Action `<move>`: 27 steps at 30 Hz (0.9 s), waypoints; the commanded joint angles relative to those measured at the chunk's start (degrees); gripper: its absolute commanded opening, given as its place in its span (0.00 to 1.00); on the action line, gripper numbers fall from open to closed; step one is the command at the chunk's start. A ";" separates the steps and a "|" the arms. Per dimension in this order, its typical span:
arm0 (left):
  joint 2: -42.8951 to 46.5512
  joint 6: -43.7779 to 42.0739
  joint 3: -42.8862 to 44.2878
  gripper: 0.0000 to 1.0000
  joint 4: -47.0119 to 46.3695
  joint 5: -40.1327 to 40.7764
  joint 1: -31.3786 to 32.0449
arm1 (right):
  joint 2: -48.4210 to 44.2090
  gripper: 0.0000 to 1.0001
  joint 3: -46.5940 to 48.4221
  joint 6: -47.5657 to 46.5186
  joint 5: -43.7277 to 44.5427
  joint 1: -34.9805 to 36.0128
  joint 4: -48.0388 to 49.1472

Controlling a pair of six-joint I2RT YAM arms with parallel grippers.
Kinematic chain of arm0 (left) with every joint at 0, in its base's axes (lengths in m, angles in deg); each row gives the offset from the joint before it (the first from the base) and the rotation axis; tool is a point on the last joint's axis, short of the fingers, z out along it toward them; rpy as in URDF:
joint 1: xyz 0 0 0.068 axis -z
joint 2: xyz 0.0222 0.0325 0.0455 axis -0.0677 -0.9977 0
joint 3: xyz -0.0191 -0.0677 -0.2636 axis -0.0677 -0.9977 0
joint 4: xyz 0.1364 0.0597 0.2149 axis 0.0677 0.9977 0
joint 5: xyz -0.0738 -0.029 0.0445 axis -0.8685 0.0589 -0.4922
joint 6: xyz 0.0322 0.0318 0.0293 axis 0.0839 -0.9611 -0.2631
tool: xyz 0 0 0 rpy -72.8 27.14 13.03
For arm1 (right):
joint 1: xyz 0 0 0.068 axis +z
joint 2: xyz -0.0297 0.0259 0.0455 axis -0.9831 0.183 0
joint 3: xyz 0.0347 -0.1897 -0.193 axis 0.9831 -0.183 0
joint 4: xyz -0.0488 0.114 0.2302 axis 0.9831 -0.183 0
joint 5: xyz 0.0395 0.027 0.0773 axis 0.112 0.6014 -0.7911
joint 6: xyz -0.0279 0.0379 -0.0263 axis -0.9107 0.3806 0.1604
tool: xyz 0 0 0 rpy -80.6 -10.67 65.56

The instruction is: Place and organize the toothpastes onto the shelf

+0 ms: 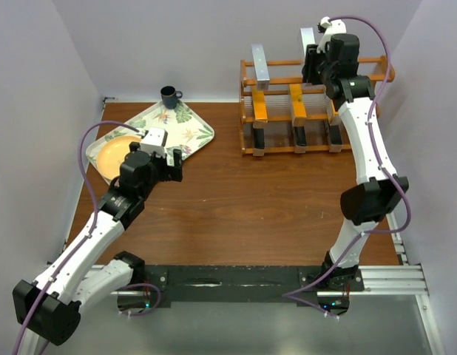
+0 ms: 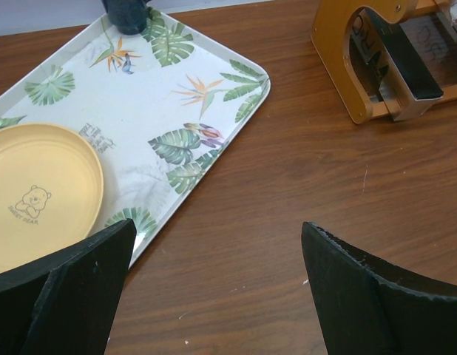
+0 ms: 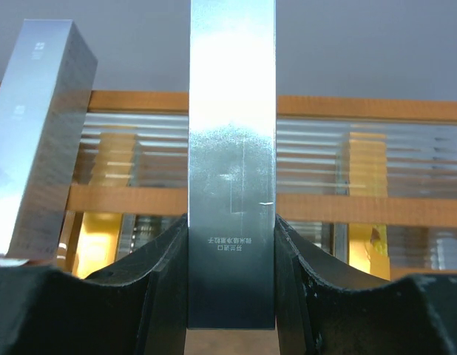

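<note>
Right tool [image 3: 232,251] clamped silver toothpaste box [image 3: 231,133] upright at shelf [image 3: 376,108] top rail, near middle, likely to match silver neighbour [image 3: 43,140]. Left tool [image 2: 214,288] gaped empty beside tray [image 2: 236,74], out of way.

A robotics lab cell: blank white walls [image 1: 177,44] box in a wooden table [image 1: 251,200].

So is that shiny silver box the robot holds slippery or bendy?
Probably a bit slippery: the silver box looks glossy. Likely stiff, since it stands straight in the right gripper. Tall and thin, it may tip easily.
</note>
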 commanded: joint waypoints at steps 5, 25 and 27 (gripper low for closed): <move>-0.85 -0.60 0.53 1.00 -1.36 -1.20 -0.08 | 6.68 0.13 10.64 1.42 -7.35 -1.48 2.79; -0.41 -0.69 0.79 1.00 -1.44 -1.90 -0.08 | 6.16 0.25 8.88 5.64 -5.68 -1.39 0.77; -0.41 -0.69 0.71 1.00 -1.36 -1.90 0.01 | 5.98 0.27 8.45 5.64 -5.24 -1.39 0.60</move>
